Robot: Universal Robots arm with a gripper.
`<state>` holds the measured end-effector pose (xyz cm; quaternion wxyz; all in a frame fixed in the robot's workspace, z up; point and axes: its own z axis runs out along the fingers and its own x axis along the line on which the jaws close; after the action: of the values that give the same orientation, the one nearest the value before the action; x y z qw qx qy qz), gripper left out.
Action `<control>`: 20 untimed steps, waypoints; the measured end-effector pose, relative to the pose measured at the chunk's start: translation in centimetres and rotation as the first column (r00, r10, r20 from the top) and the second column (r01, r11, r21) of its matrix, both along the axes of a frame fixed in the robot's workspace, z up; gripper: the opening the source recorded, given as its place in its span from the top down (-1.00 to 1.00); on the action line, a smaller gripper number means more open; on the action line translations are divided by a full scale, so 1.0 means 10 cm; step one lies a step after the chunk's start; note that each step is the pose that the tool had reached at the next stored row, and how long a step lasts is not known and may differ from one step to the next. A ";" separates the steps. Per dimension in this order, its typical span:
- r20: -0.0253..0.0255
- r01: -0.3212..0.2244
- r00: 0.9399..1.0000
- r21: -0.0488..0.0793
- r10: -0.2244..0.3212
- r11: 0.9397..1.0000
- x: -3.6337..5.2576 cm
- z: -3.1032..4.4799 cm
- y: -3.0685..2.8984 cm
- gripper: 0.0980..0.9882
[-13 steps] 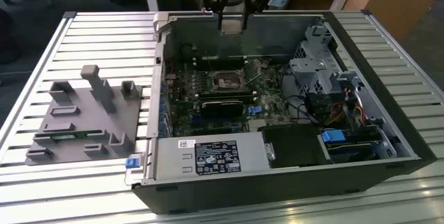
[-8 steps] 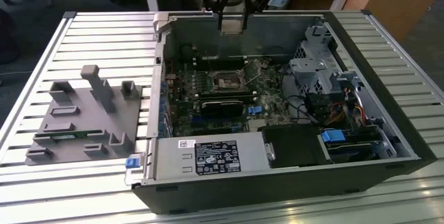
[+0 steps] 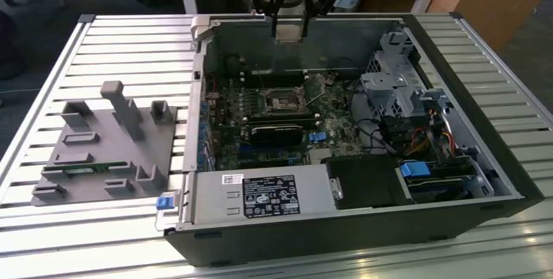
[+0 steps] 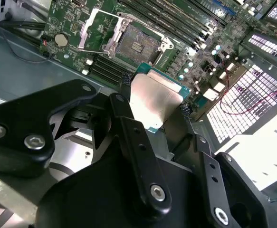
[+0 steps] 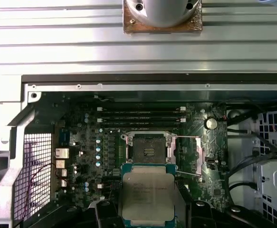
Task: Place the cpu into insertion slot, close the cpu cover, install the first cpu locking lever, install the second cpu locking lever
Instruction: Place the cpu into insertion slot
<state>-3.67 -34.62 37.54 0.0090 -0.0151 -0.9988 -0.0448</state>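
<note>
My gripper [image 3: 289, 31] hangs above the back of the open computer case [image 3: 493, 143]. It is shut on the cpu [image 4: 155, 97], a flat square chip with a dull metallic top, pinched by its edges between the two black fingers [image 4: 128, 123]. In the first wrist view the cpu [image 5: 148, 192] floats just short of the insertion slot [image 5: 149, 152], which lies bare with its contact field showing. The insertion slot [image 4: 138, 45] is uncovered. The cpu cover [image 4: 87, 28] is swung open beside it. Thin wire locking levers [image 5: 188, 173] stand free by the socket.
Memory slots [image 5: 140, 114] run along both sides of the socket. A power supply [image 3: 259, 195] fills the case's near corner and a drive cage [image 3: 397, 85] stands at the exterior view's right. A grey fixture plate [image 3: 103, 143] sits on the slatted table [image 3: 129, 39].
</note>
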 end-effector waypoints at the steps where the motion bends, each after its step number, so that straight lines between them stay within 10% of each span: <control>1: 0.000 0.002 1.000 0.000 -0.002 1.000 0.000 0.000 0.000 0.04; 20: 0.000 0.060 0.998 0.000 -0.060 0.998 0.000 0.000 0.000 0.04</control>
<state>-3.67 -34.62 37.54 0.0076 -0.0449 -0.9979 -0.0451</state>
